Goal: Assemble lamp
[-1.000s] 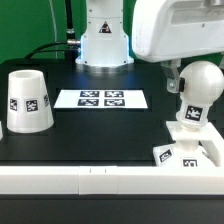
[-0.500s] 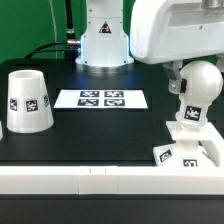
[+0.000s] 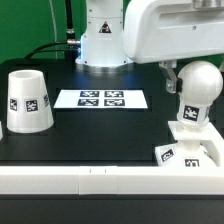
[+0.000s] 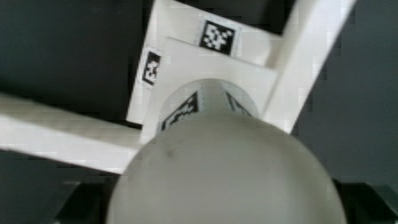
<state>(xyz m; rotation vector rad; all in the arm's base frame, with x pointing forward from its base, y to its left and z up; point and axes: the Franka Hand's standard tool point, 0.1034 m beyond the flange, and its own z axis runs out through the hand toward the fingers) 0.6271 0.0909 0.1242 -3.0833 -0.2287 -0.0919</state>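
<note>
Looking at the exterior view first, the black surface [image 3: 100, 135] carries the lamp in two places. On the exterior view's right, the ball-shaped bulb [image 3: 198, 82] stands upright on the flat square base [image 3: 188, 146]. Its neck shows one black-and-white tag and the base shows two more on its near side. The base sits close behind the low white rail [image 3: 80, 180] that runs along the front edge. Well apart from it, on the exterior view's left, the tapered shade [image 3: 26, 100] stands alone with its wide end down and a tag facing the camera. Between shade and bulb, further back, the marker board [image 3: 100, 99] lies flat.

The arm [image 3: 165, 30] hangs over the bulb from the upper right, its bulky white housing filling that corner. A dark part reaches down from it just beside the bulb, on the side toward the shade. From this side I cannot tell whether the jaws are open, closed or pressing on the bulb.

The wrist view looks down past the bulb [image 4: 214, 165], whose rounded white body fills the near part of the picture, blurred. Beyond it lies the base [image 4: 192, 60], two tags visible on it, with white bars crossing on either side over the dark surface. Dim dark shapes flank the bulb at the picture's edge, too unclear to settle how the jaws stand.
</note>
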